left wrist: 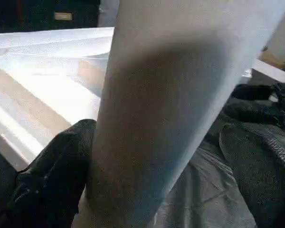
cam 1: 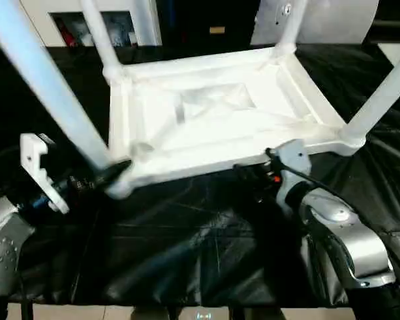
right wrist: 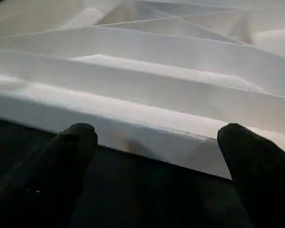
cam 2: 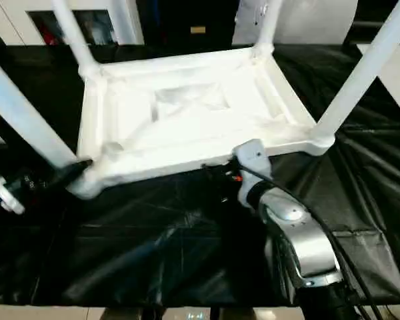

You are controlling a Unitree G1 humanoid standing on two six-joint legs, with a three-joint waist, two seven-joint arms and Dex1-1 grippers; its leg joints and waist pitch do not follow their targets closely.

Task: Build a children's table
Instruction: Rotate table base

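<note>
we are finding no text, label, brand, number or sign that we can read anywhere in these views.
</note>
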